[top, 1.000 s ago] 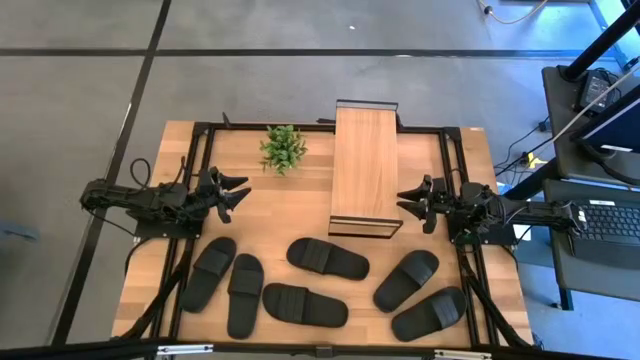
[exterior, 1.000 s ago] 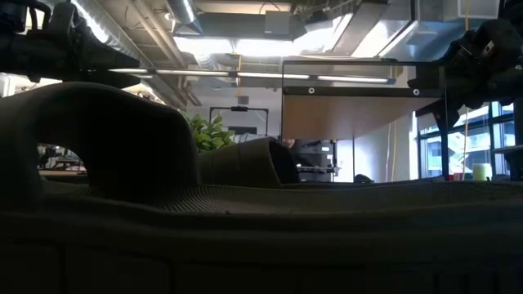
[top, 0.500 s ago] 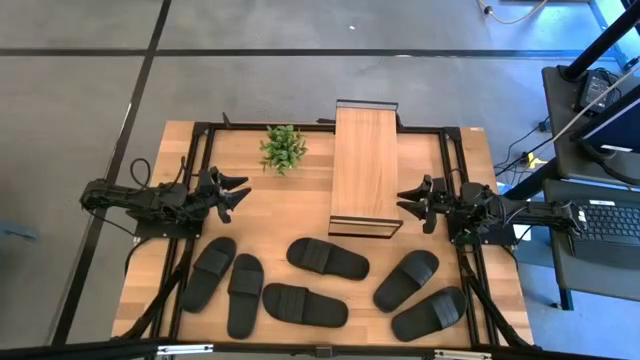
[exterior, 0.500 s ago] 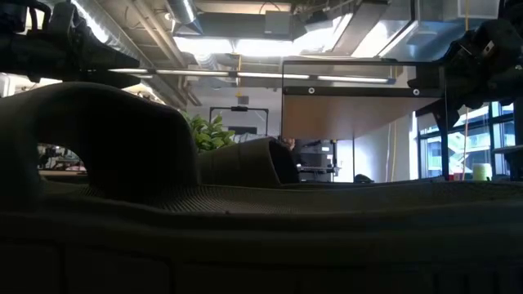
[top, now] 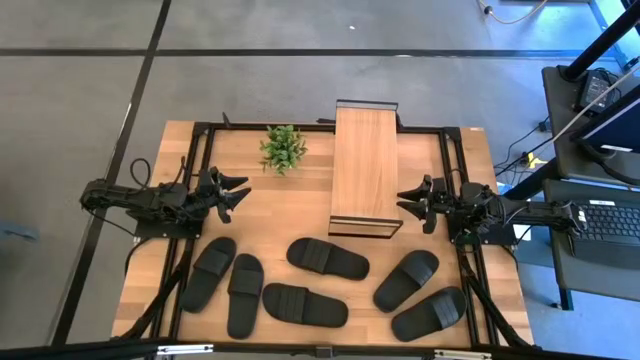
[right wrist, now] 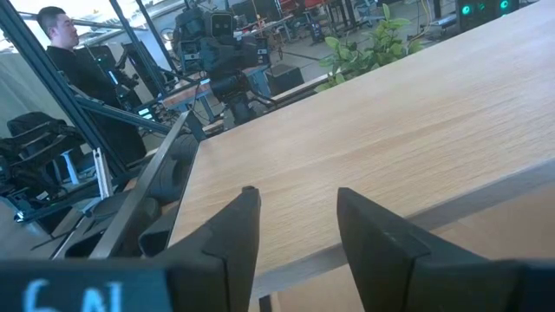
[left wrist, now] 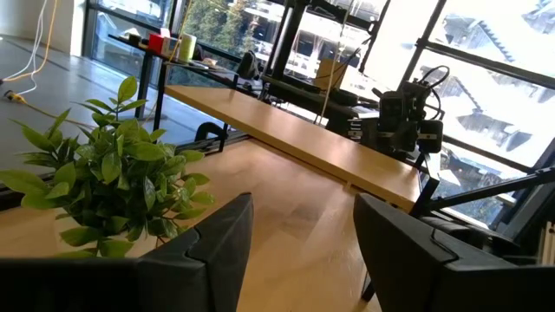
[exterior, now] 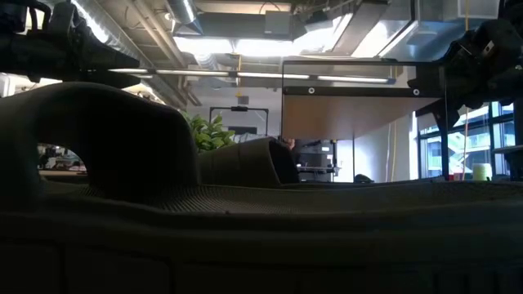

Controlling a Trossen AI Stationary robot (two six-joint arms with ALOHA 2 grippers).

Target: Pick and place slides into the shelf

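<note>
High view shows six slides [top: 327, 257] lying loose along the table's near edge, the shelf [top: 365, 168] standing behind them. The left gripper [top: 236, 192] and right gripper [top: 408, 203] hover either side, fingers apart, holding nothing.

Place: a robotics lab or workshop in an industrial building.
Floor: bare grey concrete [top: 250, 90] with dark seams, filling the upper half of the high view.
Ceiling: exposed ducts and strip lights [exterior: 237, 45] across the top of the low view.
Rig: a wooden desk [top: 300, 205] in a black metal frame, with 2 arms mounted at its left and right edges.
Workstation: a keyboard [top: 608, 222] on a side stand at the right edge of the high view.
Windows: tall dark-framed panes [left wrist: 486, 78] at the upper right of the left wrist view.
People: a person [right wrist: 65, 48] among equipment racks, upper left of the right wrist view.
</note>
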